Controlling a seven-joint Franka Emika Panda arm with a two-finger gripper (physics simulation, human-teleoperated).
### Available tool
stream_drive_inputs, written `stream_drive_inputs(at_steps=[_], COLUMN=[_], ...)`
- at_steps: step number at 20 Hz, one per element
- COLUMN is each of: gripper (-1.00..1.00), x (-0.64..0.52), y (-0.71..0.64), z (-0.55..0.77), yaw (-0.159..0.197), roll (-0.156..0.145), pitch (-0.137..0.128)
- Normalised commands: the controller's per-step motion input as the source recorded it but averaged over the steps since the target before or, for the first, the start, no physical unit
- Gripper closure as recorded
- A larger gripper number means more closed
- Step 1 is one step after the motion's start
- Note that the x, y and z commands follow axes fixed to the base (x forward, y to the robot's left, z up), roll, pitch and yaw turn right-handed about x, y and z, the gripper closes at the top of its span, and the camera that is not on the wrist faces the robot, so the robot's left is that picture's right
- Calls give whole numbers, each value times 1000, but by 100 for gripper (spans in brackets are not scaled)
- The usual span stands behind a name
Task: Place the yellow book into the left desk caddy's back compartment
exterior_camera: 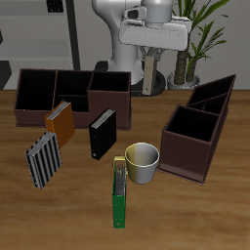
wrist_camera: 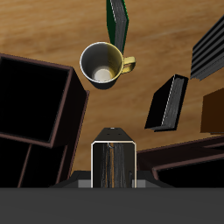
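My gripper [exterior_camera: 148, 64] hangs high over the back of the table, shut on the yellow book [exterior_camera: 148, 80], a thin pale beige book that hangs upright below the fingers. In the wrist view the book [wrist_camera: 114, 163] shows edge-on between the jaws. The left desk caddy [exterior_camera: 182, 146] is a dark maroon-brown box with several compartments. Its back compartment [exterior_camera: 227, 88] has the taller slanted walls. The caddy also shows in the wrist view [wrist_camera: 54, 122]. The held book is apart from the caddy, off to its side and higher.
A longer three-compartment dark box [exterior_camera: 73, 78] stands at the back. In front of it are an orange-brown book [exterior_camera: 61, 120], a black book [exterior_camera: 102, 134] and a grey striped book [exterior_camera: 42, 159]. A cream mug [exterior_camera: 143, 161] and a green book [exterior_camera: 119, 190] are near the front.
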Motion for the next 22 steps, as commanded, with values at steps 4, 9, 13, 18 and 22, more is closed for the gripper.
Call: stream_drive_inputs(at_steps=[4,9,13,18,22], gripper=[100,100,100,100,100], x=[-184,-199,-210,-6,158], y=[323,310,522,276,300], z=[-42,38,110,-1,25], yaw=[-45,-36,-18,-33,-6], roll=[-9,-8,92,2,0], pitch=[16,-11,-8,4,-4])
